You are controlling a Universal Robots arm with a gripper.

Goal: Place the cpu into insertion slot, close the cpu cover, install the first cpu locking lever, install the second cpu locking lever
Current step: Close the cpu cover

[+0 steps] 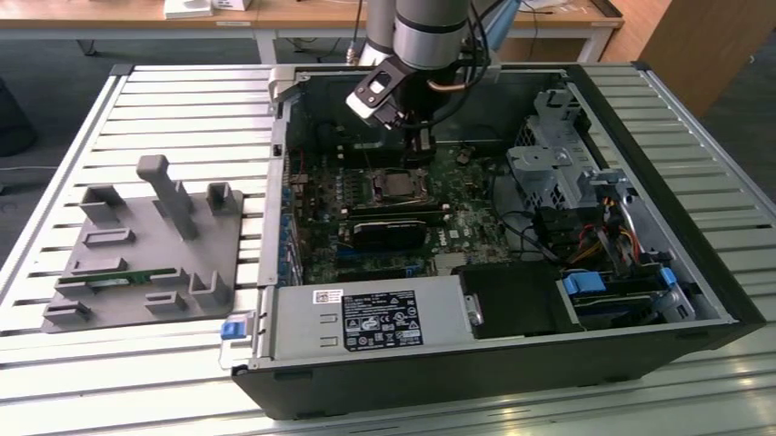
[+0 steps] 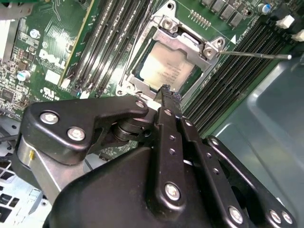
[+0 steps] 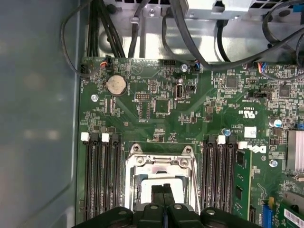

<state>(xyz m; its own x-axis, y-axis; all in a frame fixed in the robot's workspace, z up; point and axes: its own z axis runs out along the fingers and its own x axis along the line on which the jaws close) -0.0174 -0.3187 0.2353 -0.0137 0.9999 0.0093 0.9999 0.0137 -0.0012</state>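
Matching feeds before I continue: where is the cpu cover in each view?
Exterior view: cpu cover on the motherboard, by the end effector.
Second wrist view: silvery frame around the cpu, past the end effector.
First wrist view: cover between the memory slots, partly behind the end effector.
Shared landmark: the end effector's tip, right by the cover in every view.

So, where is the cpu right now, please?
In the second wrist view the cpu sits framed by the cpu cover, between two banks of memory slots.
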